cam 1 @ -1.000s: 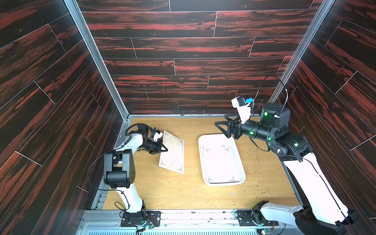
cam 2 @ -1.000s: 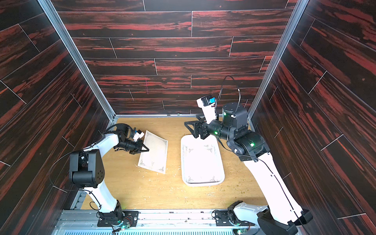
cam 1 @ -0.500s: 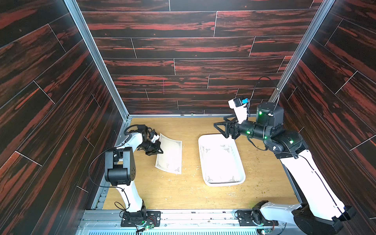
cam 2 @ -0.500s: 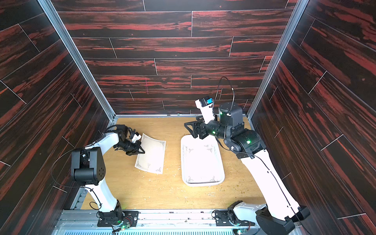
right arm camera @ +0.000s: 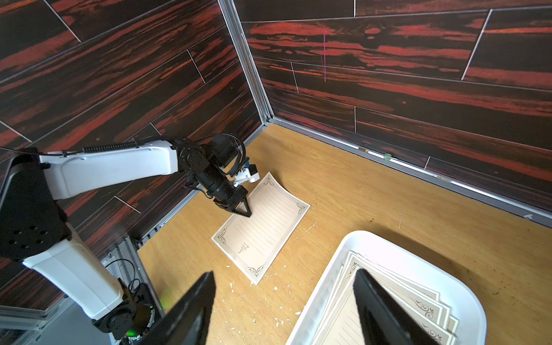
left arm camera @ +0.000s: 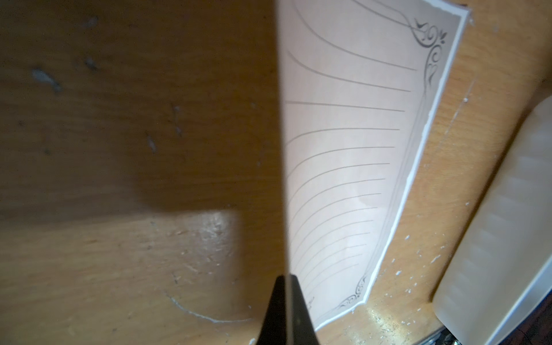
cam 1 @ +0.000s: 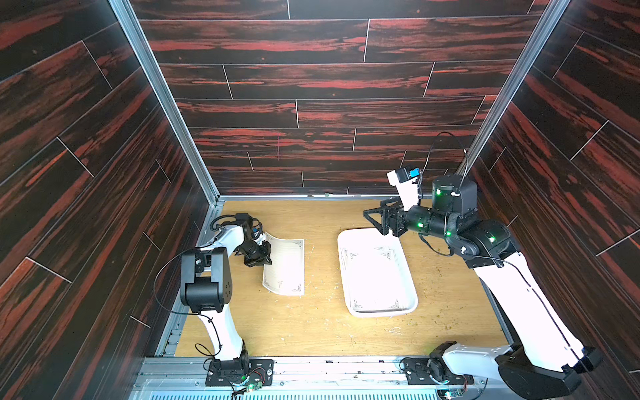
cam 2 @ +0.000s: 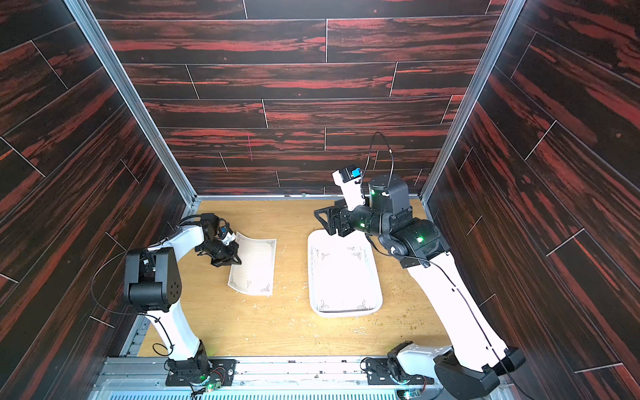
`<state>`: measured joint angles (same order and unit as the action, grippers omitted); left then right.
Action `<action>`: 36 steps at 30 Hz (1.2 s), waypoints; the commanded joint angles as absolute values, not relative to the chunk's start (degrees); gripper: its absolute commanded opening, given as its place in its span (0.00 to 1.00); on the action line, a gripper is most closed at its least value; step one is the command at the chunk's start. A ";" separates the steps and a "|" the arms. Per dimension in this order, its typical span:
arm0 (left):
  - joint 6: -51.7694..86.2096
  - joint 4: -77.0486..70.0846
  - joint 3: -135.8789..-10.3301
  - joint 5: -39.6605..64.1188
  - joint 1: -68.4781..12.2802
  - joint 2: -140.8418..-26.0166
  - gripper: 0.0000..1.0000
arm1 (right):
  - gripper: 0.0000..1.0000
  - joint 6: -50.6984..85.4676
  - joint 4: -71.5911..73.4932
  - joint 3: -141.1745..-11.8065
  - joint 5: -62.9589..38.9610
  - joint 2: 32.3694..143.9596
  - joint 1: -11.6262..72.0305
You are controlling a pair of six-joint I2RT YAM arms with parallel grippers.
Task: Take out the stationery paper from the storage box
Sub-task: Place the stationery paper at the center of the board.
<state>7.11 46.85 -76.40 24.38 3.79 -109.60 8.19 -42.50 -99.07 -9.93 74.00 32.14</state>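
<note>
Both arms rise from the near edge of the desk [cam 1: 311, 332], the left arm [cam 1: 221, 329] at its near left corner and the right arm [cam 1: 519, 294] at its near right. Right of the middle lies the storage box [cam 1: 381, 314] [cam 2: 343, 314] [right arm camera: 433, 265], its long sides running from near to far. Inside it sits a stack of stationery paper [cam 1: 375, 273] [right arm camera: 424, 298], the sheets slightly fanned so that several flourished corners show. Left of the middle, well apart from the box, lies a sheet of stationery paper [cam 1: 285, 266] [cam 2: 254, 268] [left arm camera: 343, 179] [right arm camera: 263, 230]. Its near end and right long edge lie on the desk. Its left long edge bends upward and its far left corner curls. The left jaws are clenched on that raised left edge, about midway along it, pinching the paper between their dark tips. Farther back, the right jaws are held above the far end of the storage box, spread wide and released, grasping nothing and touching neither the box nor the stack.
</note>
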 commanded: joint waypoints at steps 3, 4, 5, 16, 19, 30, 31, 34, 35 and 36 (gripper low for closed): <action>8.10 48.69 -77.65 20.92 4.15 -110.03 0.00 | 0.76 9.75 -42.95 -99.34 -9.05 74.81 32.34; 8.10 48.70 -77.76 20.96 4.13 -110.14 0.00 | 0.76 9.75 -42.87 -99.40 -9.14 75.01 32.36; 8.09 48.54 -77.78 21.10 4.13 -110.21 0.00 | 0.76 9.80 -42.85 -99.49 -9.06 75.14 32.34; 7.02 48.83 -79.19 24.73 3.86 -112.90 0.02 | 0.76 9.36 -43.28 -100.90 -9.43 77.57 32.43; 6.69 48.61 -79.27 24.59 3.87 -113.07 0.03 | 0.76 9.05 -43.65 -101.08 -9.16 77.95 32.43; 6.23 49.48 -80.13 21.64 3.86 -114.08 0.15 | 0.76 8.11 -44.41 -101.78 -8.53 79.36 32.42; 6.18 49.53 -80.16 21.33 3.81 -114.01 0.16 | 0.76 8.06 -44.40 -101.85 -8.44 79.45 32.43; 6.27 49.59 -80.24 20.36 3.79 -114.08 0.20 | 0.76 7.73 -44.56 -101.79 -8.27 79.71 32.41; 6.26 49.65 -80.24 19.99 3.83 -114.15 0.21 | 0.76 7.72 -44.56 -101.82 -8.20 79.85 32.43; 6.37 49.77 -80.33 19.28 3.81 -114.12 0.22 | 0.76 7.73 -44.57 -101.87 -8.08 79.96 32.43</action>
